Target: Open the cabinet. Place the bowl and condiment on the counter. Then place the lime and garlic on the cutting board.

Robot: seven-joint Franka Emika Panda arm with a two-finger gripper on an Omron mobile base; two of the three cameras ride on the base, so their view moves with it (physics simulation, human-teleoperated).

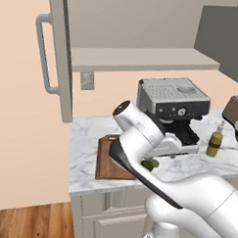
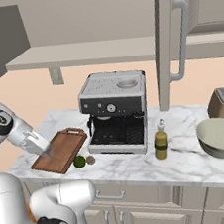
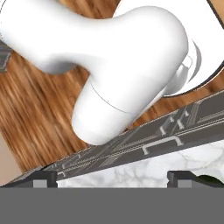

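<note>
The grey-beige wall cabinet [image 2: 174,40] stands open, shelves bare. On the white marble surface [image 2: 190,161], the right base view shows the wide grey-olive metallic bowl [image 2: 220,137], holding nothing, and the slim yellow-olive condiment bottle [image 2: 160,142] beside the grey coffee machine [image 2: 116,111]. The small dark-green lime [image 2: 79,161] and tan garlic bulb [image 2: 91,159] lie on the marble just off the dark brown wooden cutting board [image 2: 59,151]. The hand view shows fingertips [image 3: 43,178] well apart over the surface's edge; jaws apart, holding nothing.
</note>
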